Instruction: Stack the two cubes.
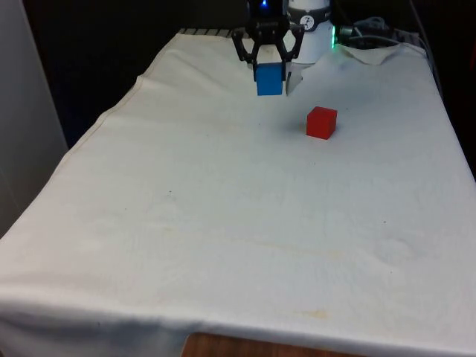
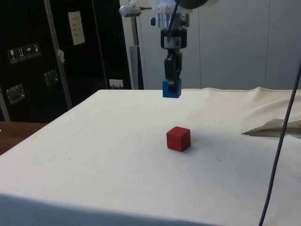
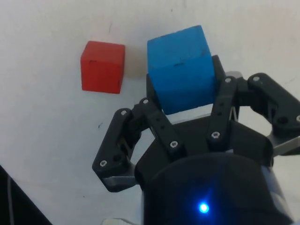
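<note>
We start with the white cloth (image 1: 223,223), and it gives us plenty of room: a broad bare spread across the whole near half of the table, wrinkled but open. Its edge on the front view's left runs diagonally back toward the far end, and the near hem folds over the table's front edge, where a sliver of brown wood (image 1: 245,348) peeks out below. In the side view a fold of cloth (image 2: 277,127) lifts into a ridge near the picture's right edge.

Now the arm: we see the gripper (image 1: 268,74) hanging at the far end of the table, pointing straight down. Its two black fingers are pinched on the blue cube (image 1: 269,79), one on each side, and the side view shows that cube (image 2: 172,88) well clear of the cloth, held in the air. In the wrist view the blue cube (image 3: 182,68) sits squarely between the finger pads.

And there's the red cube (image 1: 321,122), resting flat on the cloth, alone, nearer the camera than the gripper and toward the front view's right of it. In the side view the red cube (image 2: 178,138) lies below and in front of the held one, with open cloth on every side. In the wrist view the red cube (image 3: 102,67) shows beside the blue one, apart, not touching.
</note>
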You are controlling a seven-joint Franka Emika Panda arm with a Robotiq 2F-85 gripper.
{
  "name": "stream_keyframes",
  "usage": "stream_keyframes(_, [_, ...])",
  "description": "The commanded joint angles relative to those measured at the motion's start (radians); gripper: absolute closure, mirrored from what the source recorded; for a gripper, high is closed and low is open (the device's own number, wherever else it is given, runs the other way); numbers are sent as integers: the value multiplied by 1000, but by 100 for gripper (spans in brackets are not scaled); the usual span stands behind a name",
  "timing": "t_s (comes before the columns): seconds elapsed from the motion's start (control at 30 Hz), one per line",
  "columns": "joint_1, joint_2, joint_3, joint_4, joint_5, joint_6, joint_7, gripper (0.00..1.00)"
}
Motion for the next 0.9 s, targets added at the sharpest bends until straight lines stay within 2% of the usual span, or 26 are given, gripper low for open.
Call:
stream_keyframes(0.0, [-4, -11, 5, -9, -28, -1, 25, 100])
stream_keyframes(0.13, [-5, -33, 13, -29, -29, 0, 29, 100])
stream_keyframes(0.17, [0, -28, 9, -25, 0, -1, 2, 100])
stream_keyframes(0.2, [-5, -38, 15, -35, -29, 0, 30, 100])
stream_keyframes(0.43, [-6, -80, 54, -75, -36, 1, 64, 100])
stream_keyframes(0.47, [0, -70, 39, -65, -4, -1, 28, 100])
stream_keyframes(0.5, [-6, -80, 54, -75, -36, 1, 64, 100])
stream_keyframes(0.8, [-3, -108, 111, -102, -32, 1, 117, 100])
stream_keyframes(0.83, [0, -103, 104, -97, -14, -1, 94, 100])
stream_keyframes(0.87, [-2, -109, 117, -103, -32, 1, 122, 100])
